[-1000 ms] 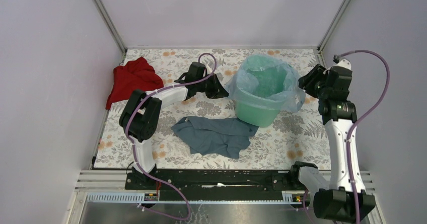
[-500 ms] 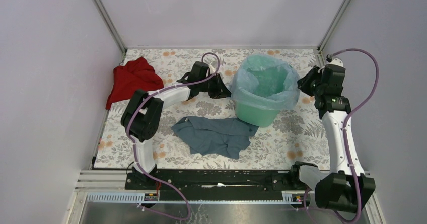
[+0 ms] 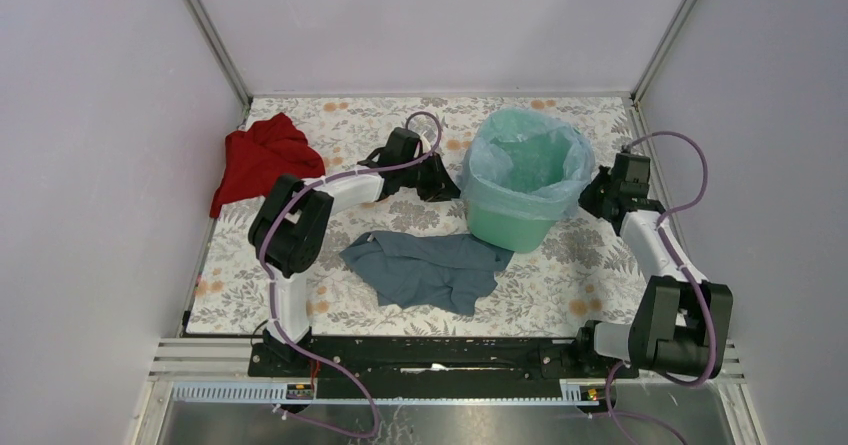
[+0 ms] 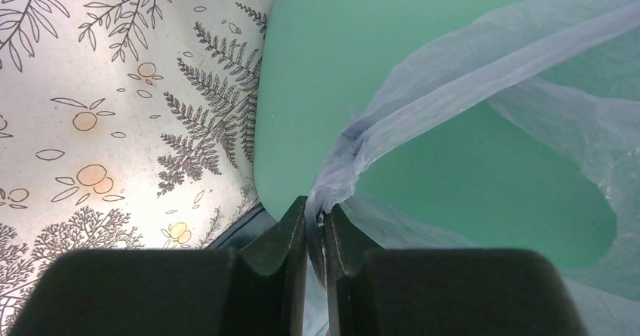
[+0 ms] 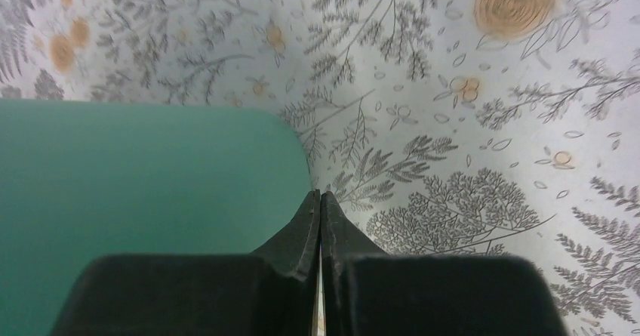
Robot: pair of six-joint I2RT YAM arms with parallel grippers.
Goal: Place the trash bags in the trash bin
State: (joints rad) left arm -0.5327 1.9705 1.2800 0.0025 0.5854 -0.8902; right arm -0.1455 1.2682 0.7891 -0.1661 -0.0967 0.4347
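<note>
The mint-green trash bin (image 3: 510, 220) stands upright at the table's back middle. The pale-blue trash bag (image 3: 525, 155) lines it, its edge folded over the rim. My left gripper (image 3: 450, 189) is at the bin's left side, shut on a gathered strip of the bag (image 4: 423, 94) just off the bin wall (image 4: 317, 64). Film runs between the left gripper's (image 4: 315, 209) jaws. My right gripper (image 3: 590, 199) sits low beside the bin's right side. In the right wrist view the right gripper (image 5: 320, 195) is shut with nothing between its jaws, its tip next to the bin wall (image 5: 151, 170).
A grey-blue cloth (image 3: 425, 268) lies crumpled in front of the bin, and its dark edge shows beside the left fingers (image 4: 226, 234). A red cloth (image 3: 262, 157) lies at the back left. Walls close the floral table on the left, back and right.
My right arm has come down from above the bin's right rim to low beside it, and its gripper has shut. The bag's right flap now lies tight on the rim. The left gripper edged right.
</note>
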